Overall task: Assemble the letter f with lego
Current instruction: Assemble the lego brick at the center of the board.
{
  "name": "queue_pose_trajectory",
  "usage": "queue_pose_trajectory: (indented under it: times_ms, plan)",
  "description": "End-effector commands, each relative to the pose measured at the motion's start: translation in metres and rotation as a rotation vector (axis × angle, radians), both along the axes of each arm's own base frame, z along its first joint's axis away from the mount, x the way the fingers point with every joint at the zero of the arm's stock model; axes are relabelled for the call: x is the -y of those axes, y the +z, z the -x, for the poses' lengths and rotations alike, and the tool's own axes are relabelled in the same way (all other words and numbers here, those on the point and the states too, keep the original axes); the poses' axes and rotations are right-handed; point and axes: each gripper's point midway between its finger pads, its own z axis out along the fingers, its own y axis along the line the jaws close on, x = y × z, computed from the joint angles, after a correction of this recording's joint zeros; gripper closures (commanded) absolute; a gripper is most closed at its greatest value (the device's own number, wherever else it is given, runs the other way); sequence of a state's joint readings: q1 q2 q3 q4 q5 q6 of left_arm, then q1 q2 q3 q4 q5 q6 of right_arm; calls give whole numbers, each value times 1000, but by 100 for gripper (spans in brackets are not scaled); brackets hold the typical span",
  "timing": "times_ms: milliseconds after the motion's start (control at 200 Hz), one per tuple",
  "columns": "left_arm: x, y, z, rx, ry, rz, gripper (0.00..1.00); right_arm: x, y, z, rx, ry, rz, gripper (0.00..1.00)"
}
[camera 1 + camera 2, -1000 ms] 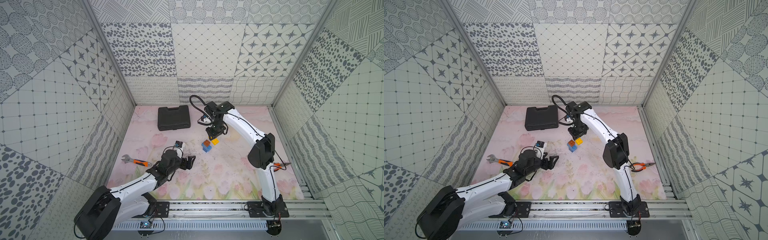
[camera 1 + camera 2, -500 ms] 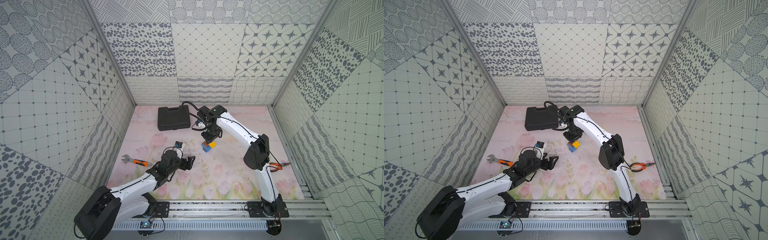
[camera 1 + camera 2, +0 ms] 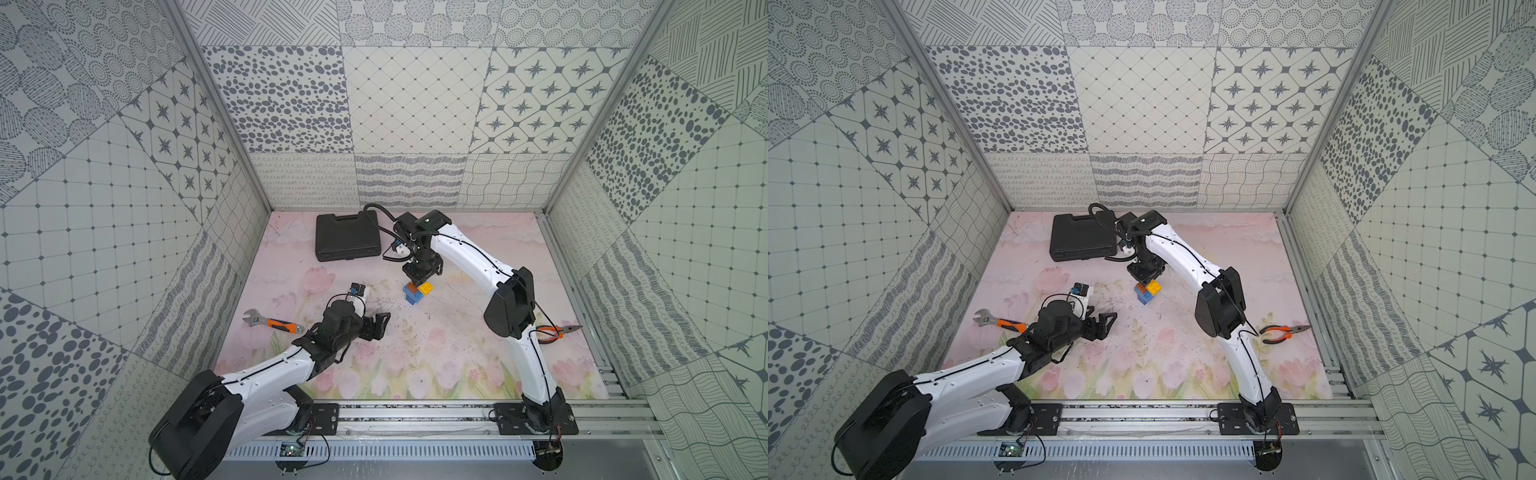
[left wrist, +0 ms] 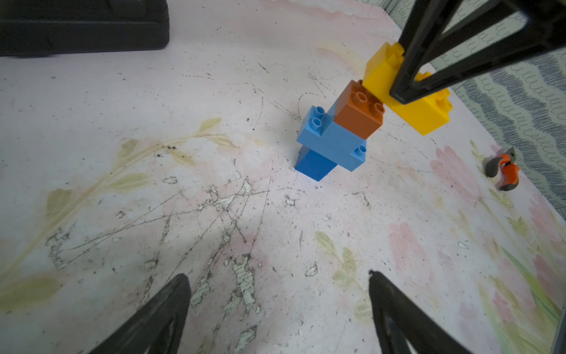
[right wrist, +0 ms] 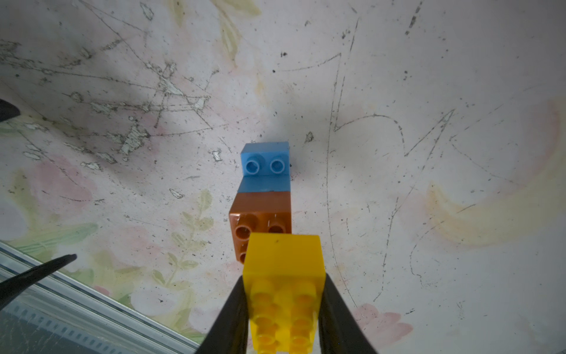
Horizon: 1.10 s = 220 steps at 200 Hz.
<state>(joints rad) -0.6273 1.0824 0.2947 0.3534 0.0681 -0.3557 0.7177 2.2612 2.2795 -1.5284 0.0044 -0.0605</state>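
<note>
Right jaws clenched on yellow brick (image 5: 284, 263), shifted over brown brick (image 4: 358, 119); left jaws released, unmoved.

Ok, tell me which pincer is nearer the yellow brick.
Right. The right pincer is shut on the yellow brick atop the brick stack; the left pincer is open, well apart from it, facing the stack.

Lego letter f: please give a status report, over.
Right claw shut on yellow brick, over brown brick atop blue bricks; seating unclear. Left claw open, empty, standing off. Pliers, wrench, black case well apart.
</note>
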Motion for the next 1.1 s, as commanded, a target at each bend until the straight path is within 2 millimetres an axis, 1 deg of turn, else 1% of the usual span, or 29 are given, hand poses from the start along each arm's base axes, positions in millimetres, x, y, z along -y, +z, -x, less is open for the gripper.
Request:
queue_pose_trajectory:
  times_ms: [0, 320, 430, 655, 1095]
  plan:
    - [5, 8, -4, 42, -11, 11, 8, -3, 1, -2, 4, 4, -1, 71]
    - [5, 9, -4, 42, -10, 12, 8, -2, 0, 5, -16, 16, -4, 70]
    - [6, 9, -4, 42, -12, 13, 8, -4, 2, 6, -16, 20, -13, 71]
    - [5, 8, -3, 41, -12, 12, 8, -6, -1, 10, -20, 31, -4, 71]
    - [5, 9, -4, 43, -11, 14, 8, -7, -3, 9, -20, 33, -2, 70]
